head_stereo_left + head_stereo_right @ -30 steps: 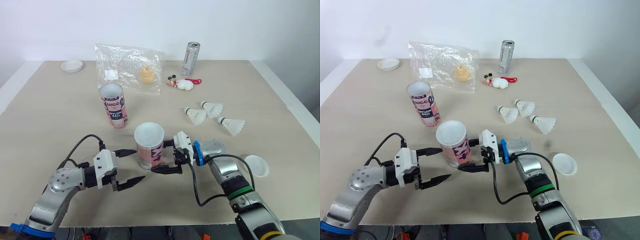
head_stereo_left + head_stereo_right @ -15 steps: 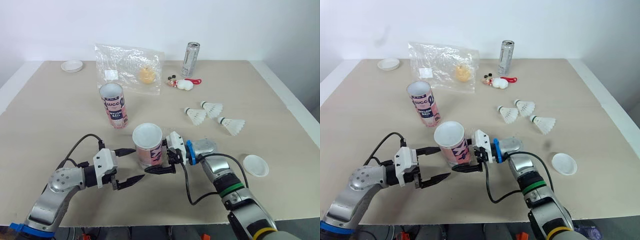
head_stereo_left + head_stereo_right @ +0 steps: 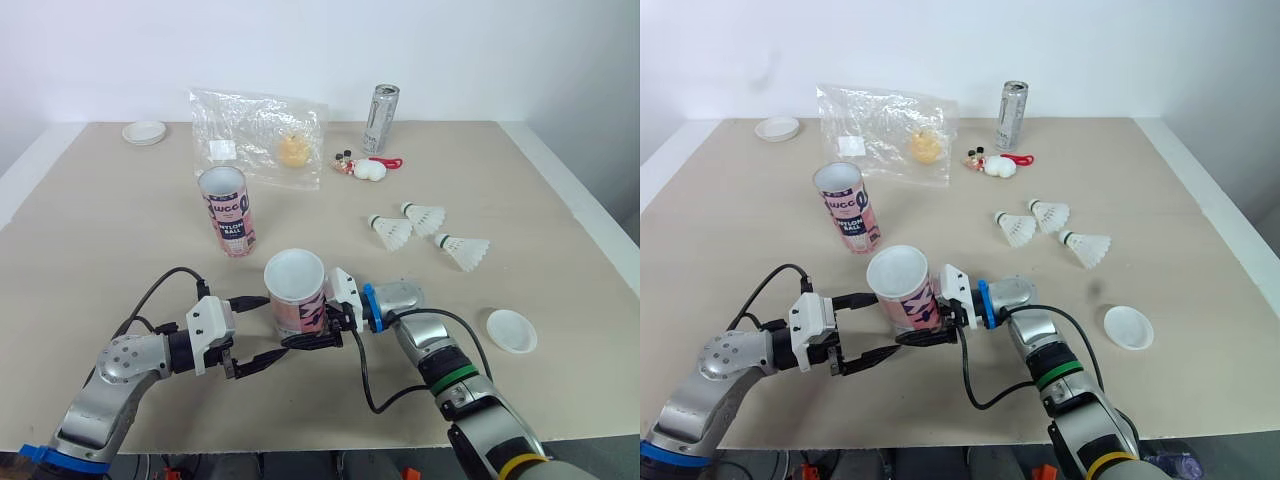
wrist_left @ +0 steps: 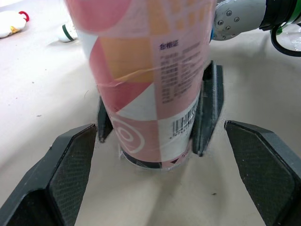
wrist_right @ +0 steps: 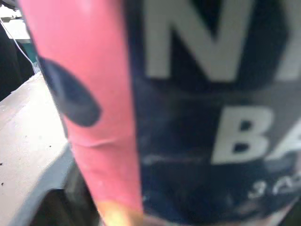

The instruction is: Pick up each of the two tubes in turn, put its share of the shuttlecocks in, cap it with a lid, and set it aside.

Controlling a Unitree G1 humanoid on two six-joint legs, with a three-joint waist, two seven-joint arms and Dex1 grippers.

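**Gripping near tube (image 3: 296, 290) with right end effector (image 3: 312, 325); left end effector (image 3: 276, 327) open alongside**

All on the counter (image 3: 120, 260). The near tube stands upright at front centre, long axis vertical. The right end effector pinches it low, one finger on each flank, so the right arm owns it. The left end effector, spread wide, faces it from the left, not touching. The far tube (image 3: 226, 210) stands upright, well apart behind. Three shuttlecocks (image 3: 390, 232) lie off to the right; path looks clear. One lid (image 3: 511, 330) near the right arm, second lid (image 3: 145, 131) far left.

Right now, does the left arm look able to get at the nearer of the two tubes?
Probably yes. The left gripper is open, with one finger on either side of the nearer tube and nothing between. The right gripper clasps the tube from the opposite side.
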